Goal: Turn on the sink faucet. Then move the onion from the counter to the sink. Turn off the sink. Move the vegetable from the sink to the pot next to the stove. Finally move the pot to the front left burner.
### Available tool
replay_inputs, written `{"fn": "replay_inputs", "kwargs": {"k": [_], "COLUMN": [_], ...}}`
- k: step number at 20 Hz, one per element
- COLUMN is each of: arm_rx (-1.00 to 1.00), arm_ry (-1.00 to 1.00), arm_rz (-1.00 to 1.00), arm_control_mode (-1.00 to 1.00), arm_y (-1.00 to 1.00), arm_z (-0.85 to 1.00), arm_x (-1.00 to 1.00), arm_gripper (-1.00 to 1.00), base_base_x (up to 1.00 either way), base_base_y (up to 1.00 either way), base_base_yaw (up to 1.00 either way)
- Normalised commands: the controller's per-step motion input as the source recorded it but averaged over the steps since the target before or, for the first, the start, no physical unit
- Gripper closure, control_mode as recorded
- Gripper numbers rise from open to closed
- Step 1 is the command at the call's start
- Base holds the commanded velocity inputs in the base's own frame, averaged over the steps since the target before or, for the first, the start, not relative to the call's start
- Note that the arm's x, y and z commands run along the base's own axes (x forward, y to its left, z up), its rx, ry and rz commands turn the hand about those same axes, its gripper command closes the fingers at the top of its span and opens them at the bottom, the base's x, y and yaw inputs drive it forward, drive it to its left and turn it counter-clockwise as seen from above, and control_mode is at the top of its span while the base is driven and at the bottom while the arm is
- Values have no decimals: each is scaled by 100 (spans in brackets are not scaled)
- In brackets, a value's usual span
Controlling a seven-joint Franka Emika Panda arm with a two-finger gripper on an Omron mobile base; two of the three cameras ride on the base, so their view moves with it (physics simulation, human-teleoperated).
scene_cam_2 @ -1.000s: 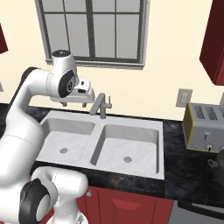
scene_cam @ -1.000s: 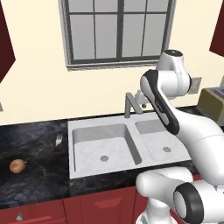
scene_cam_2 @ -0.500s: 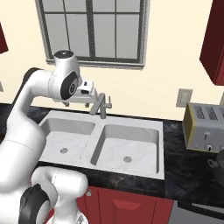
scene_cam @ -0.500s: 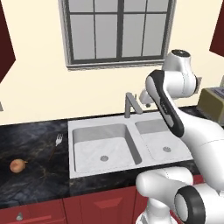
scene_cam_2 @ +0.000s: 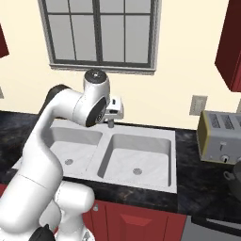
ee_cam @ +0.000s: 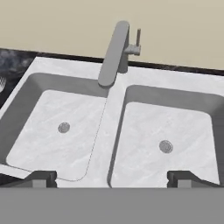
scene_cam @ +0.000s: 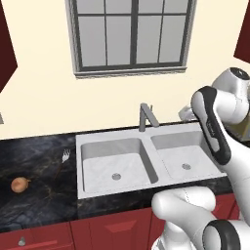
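The task looks to be at its very start. No water runs from the sink faucet (ee_cam: 116,52), so I judge the first step, turning it on, is not done yet. The onion (scene_cam: 19,184) lies on the black worktop (scene_cam: 39,205), far to the left of the sink (scene_cam: 112,188) and well apart from it. Both basins are bare and dry, as far as one can see. So everything is left: the faucet on, the onion into the basin, the faucet off, then the onion to the pot and the pot to the burner.

The gripper (ee_cam: 109,178) hangs above the near edge of the sink, looking down toward the faucet. Its jaws are spread wide and hold nothing.

Some things are hard to see. In the right base view the arm covers most of the faucet. The thin lever (ee_cam: 138,38) is small, and I cannot tell its exact position. At the right edge of that view, near the grey toaster (scene_cam_2: 221,136), a dark shape (scene_cam_2: 234,176) is cut off; it may be the pot, but this is not sure. A small fork (scene_cam: 65,157) lies on the worktop just left of the sink.
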Motion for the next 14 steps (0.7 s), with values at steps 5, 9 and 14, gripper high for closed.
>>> {"fn": "replay_inputs", "kwargs": {"k": [5, 9, 14], "arm_rx": [0, 0, 7], "arm_ry": [-4, -1, -8], "arm_rz": [10, 15, 20], "arm_control_mode": [-100, -100, -100], "arm_y": [-42, -28, -44], "arm_z": [-20, -17, -24], "arm_x": [18, 26, 7], "arm_gripper": [-100, -100, -100], "base_base_x": [0, 0, 0], "base_base_y": [0, 0, 0], "base_base_yaw": [0, 0, 0]}}
